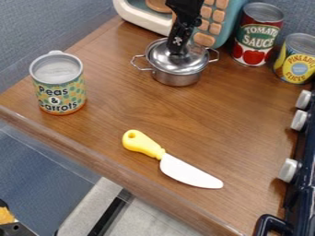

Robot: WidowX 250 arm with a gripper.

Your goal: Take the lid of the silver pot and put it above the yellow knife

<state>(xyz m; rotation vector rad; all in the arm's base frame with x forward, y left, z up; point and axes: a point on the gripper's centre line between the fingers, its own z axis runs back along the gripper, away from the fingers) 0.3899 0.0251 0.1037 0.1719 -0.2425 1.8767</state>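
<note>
Closest to the camera sits a dark, curved stove handle (267,220), to the right of the yellow knife (174,166) and nearer than it. To the knife's left and farther back stands a green patterned can (59,87), upright on the wooden counter (243,115). The knife itself lies flat, its yellow grip to the left and its white blade slanting nearer and to the right.

Beyond the knife, well apart from it, is the silver pot (177,79), with its lid (186,66) seated on top. The black gripper (177,50) is right at the middle of that lid, hiding the spot where a knob would be (so whether the jaws are open, closed or clamped on something, I cannot tell). Farther beyond the knife, behind the pot, is a teal toy appliance (230,22); rightward of that, a red can (254,39) and then a yellow can (297,60) stand beyond the knife and to its right.

As for progress, the task looks to be at its early stage: the gripper is in place at the lid, but the lid is not yet off. Lifting it clear, carrying it toward the knife and setting it down just beyond, with a release to finish, all seem left to do.
</note>
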